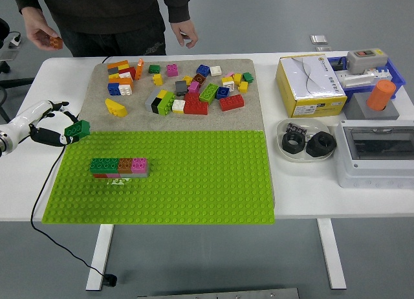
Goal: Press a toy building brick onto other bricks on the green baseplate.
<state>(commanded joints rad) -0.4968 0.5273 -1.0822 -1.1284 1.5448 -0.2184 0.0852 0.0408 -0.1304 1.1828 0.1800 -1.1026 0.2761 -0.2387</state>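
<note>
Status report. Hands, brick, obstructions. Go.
Left hand shut on green brick, at baseplate's left edge. Brick row unobstructed. Right hand out of view.

one green baseplate (194, 182), two black nuts (308, 143)

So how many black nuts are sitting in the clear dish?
2: one black nut on the left of the clear dish, the other black nut on its right. Small dark parts lie behind them.
</note>
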